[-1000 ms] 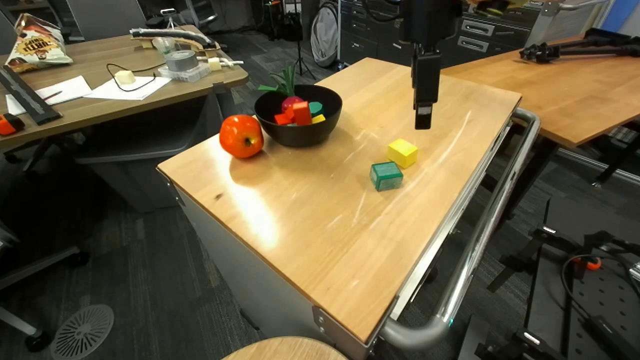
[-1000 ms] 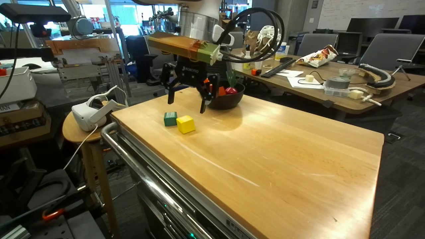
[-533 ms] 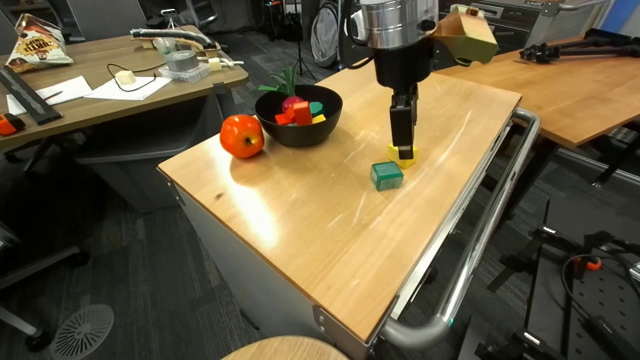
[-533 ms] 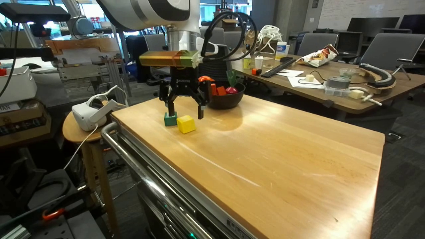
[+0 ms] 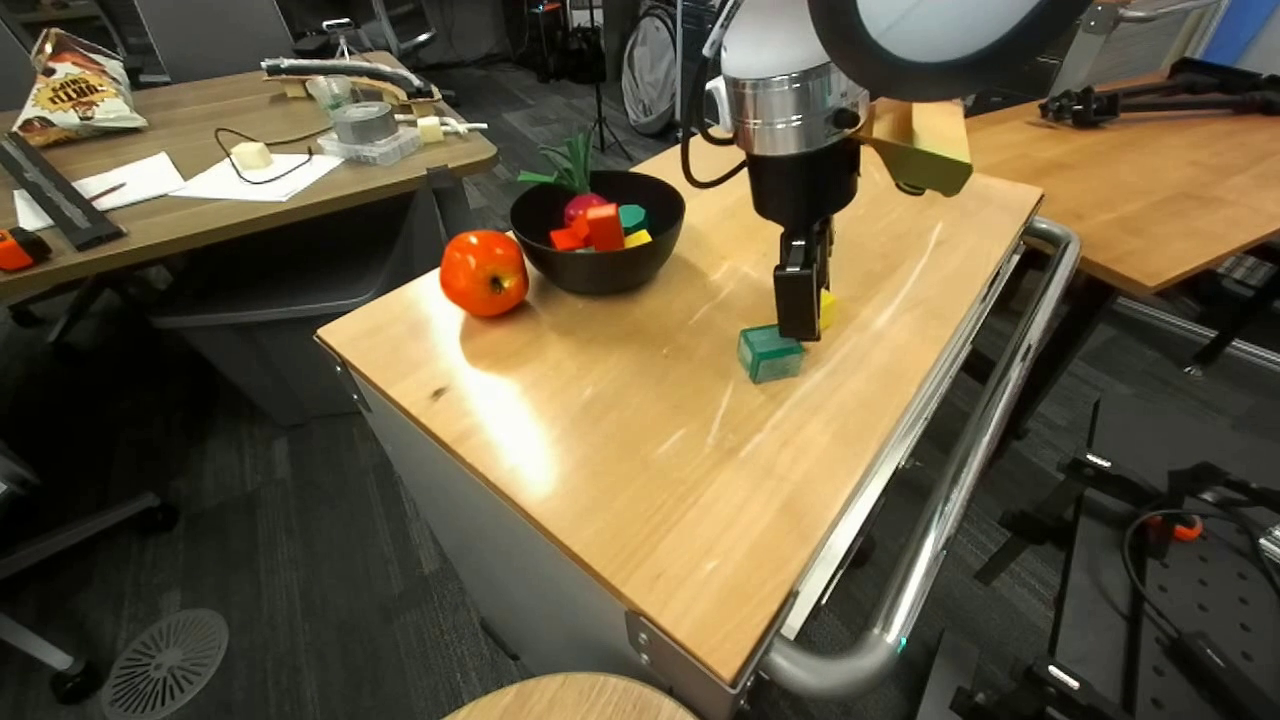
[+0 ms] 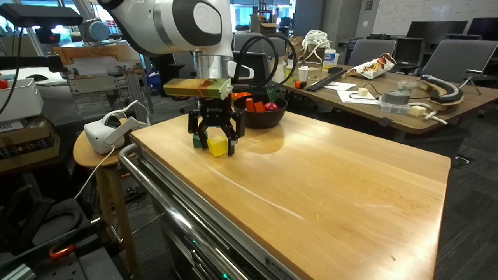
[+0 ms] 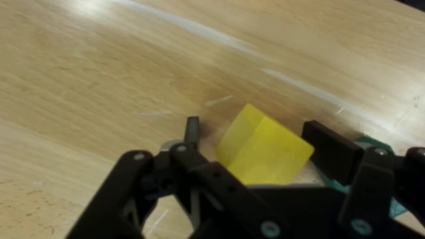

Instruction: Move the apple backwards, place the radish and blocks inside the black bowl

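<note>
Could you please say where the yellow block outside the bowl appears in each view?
In an exterior view, yellow block right of centre, mostly behind jaws.
In an exterior view, yellow block left of centre, between jaws.
Wrist view: yellow block right of centre, between jaws.
Shared landmark: green block, beside it in each.

I count one apple (image 5: 484, 273), one black bowl (image 5: 600, 273), one radish (image 6: 271, 106); outside the bowl one yellow block (image 6: 217, 147) and one green block (image 5: 767, 356), inside it at least four blocks (image 5: 605, 227).
</note>
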